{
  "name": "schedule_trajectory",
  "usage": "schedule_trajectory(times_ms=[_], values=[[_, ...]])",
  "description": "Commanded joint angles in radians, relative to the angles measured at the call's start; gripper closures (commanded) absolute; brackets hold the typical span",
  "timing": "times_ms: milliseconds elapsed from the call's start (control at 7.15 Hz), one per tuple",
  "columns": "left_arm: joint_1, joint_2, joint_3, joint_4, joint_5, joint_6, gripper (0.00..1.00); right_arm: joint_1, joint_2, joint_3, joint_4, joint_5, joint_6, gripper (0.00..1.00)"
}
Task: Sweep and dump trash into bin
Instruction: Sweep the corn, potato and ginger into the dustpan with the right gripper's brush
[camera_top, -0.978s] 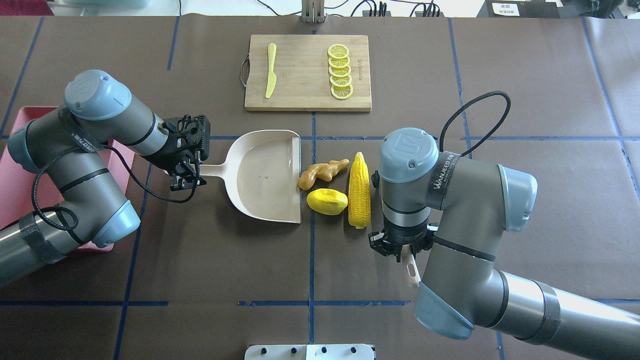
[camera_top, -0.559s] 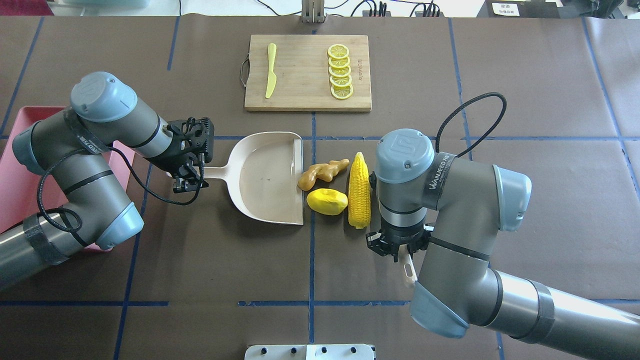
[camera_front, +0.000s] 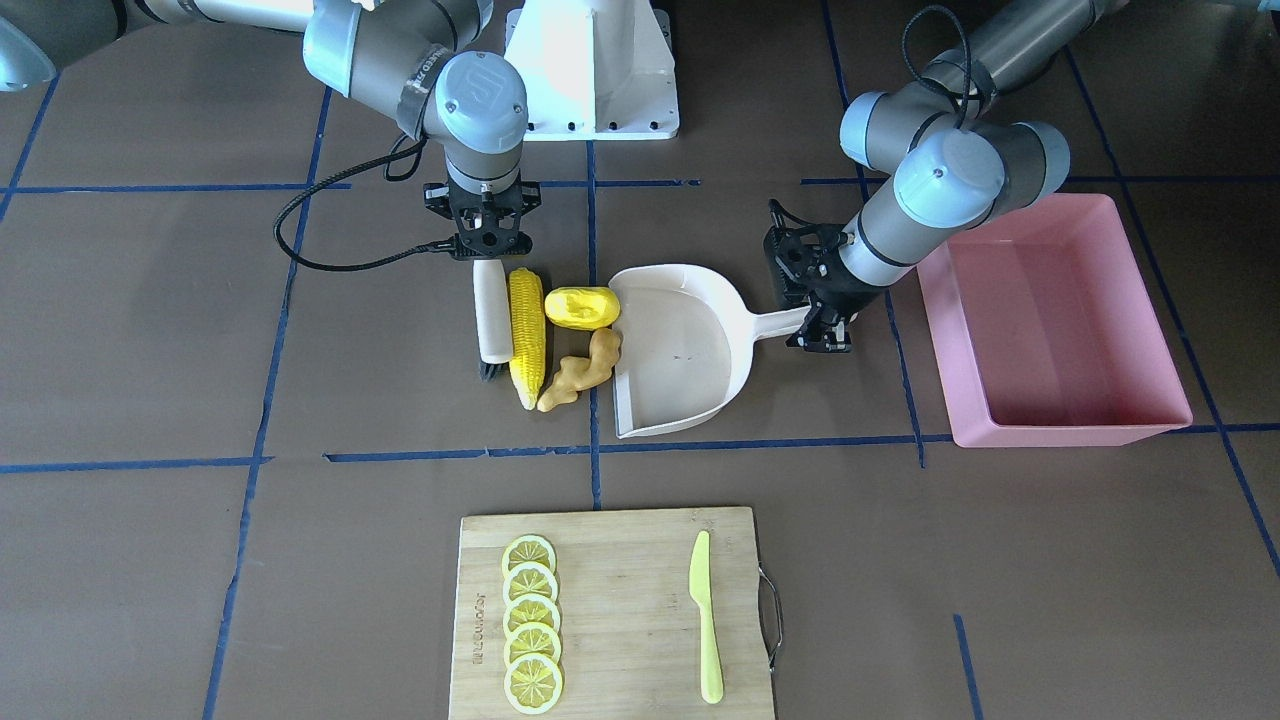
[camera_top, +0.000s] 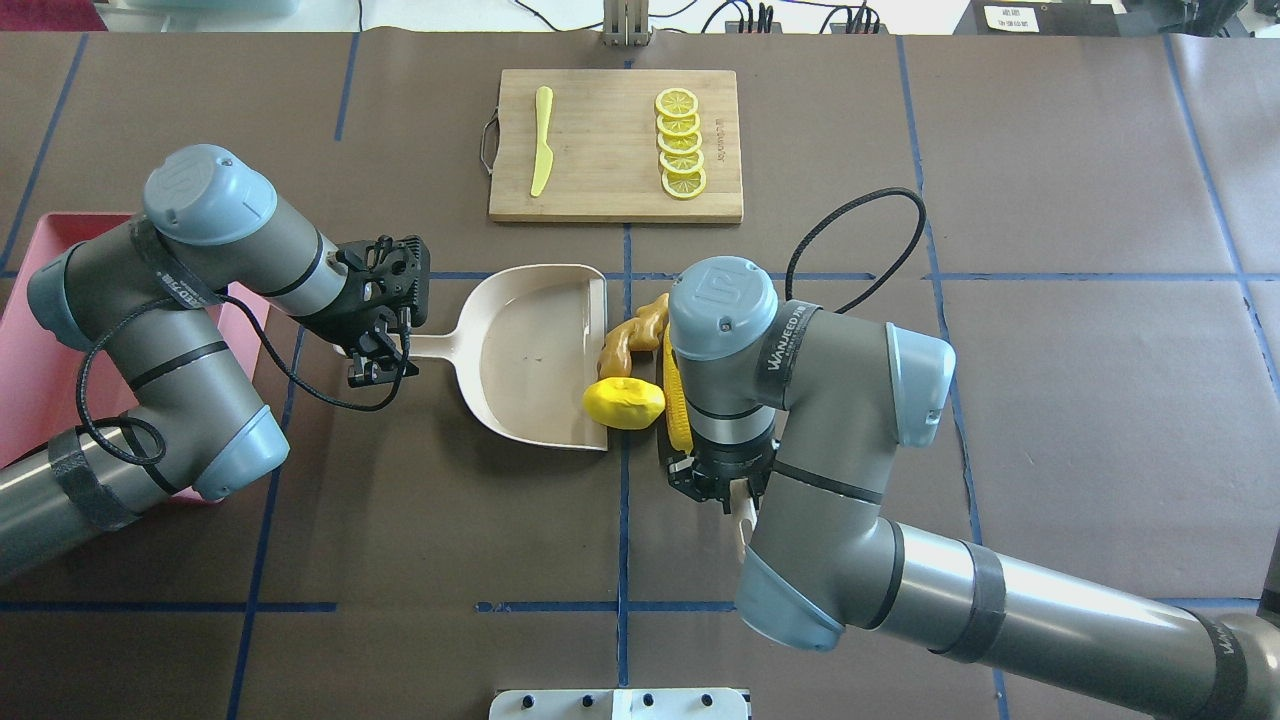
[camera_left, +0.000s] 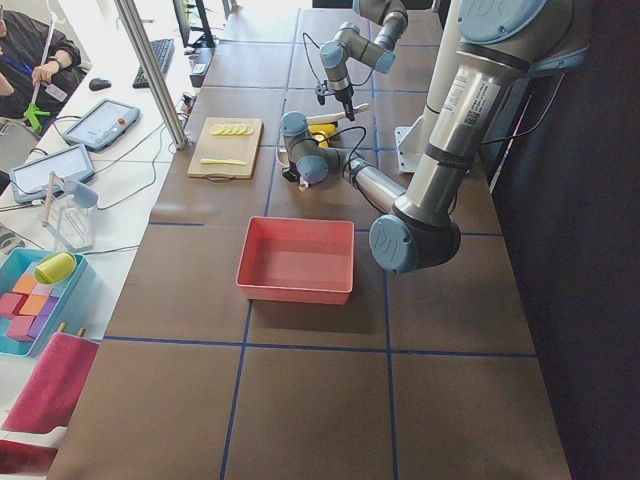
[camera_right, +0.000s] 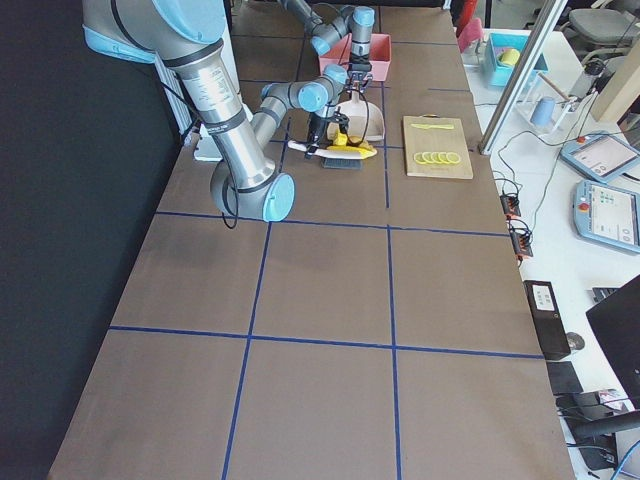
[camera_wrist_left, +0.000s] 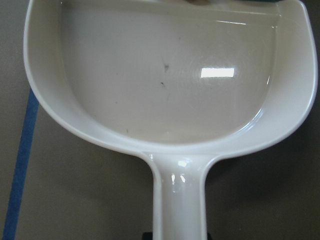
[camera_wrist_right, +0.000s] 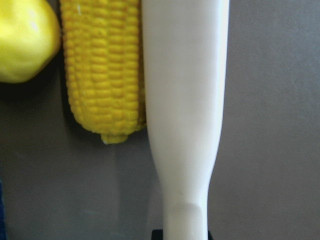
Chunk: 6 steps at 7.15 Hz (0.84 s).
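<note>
My left gripper (camera_top: 381, 360) is shut on the handle of the beige dustpan (camera_top: 530, 350), which lies flat with its open edge to the right. My right gripper (camera_front: 487, 250) is shut on a white brush (camera_front: 490, 310) lying flat alongside the corn cob (camera_front: 526, 335). The yellow oval fruit (camera_top: 623, 402) sits at the pan's open edge. The tan ginger root (camera_top: 630, 335) lies just outside that edge. In the overhead view my right arm hides most of the corn (camera_top: 676, 405). The pink bin (camera_front: 1050, 320) stands empty beyond the dustpan handle.
A wooden cutting board (camera_top: 615, 145) lies at the far middle of the table, with lemon slices (camera_top: 680, 145) and a lime-green knife (camera_top: 541, 140) on it. My left arm reaches over the bin's near corner (camera_top: 40, 330).
My right arm has swept the brush left, pushing the corn, the fruit and the ginger against the dustpan's open edge. The dustpan shifted slightly right early on, then held.
</note>
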<state>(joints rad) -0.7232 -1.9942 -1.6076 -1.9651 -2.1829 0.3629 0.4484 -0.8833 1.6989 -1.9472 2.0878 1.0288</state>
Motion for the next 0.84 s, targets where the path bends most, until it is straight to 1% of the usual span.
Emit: schedule_trajectory(times_ms=[0, 280, 419, 559, 699], values=[[0.002, -0.001, 0.000, 0.000, 0.000, -0.001, 1.00, -0.005, 0.070, -0.070, 0.014, 0.000, 0.001, 1.00], [0.002, 0.000, 0.000, 0.000, 0.005, -0.001, 1.00, -0.011, 0.101, -0.113, 0.071, 0.000, 0.001, 1.00], [0.005, -0.001, 0.000, 0.000, 0.005, -0.002, 1.00, -0.013, 0.159, -0.173, 0.071, 0.000, 0.001, 1.00], [0.005, -0.001, 0.000, 0.000, 0.005, -0.004, 1.00, -0.017, 0.184, -0.195, 0.085, 0.000, 0.002, 1.00], [0.007, -0.003, 0.000, 0.000, 0.005, -0.005, 1.00, -0.025, 0.187, -0.196, 0.102, 0.000, 0.004, 1.00]])
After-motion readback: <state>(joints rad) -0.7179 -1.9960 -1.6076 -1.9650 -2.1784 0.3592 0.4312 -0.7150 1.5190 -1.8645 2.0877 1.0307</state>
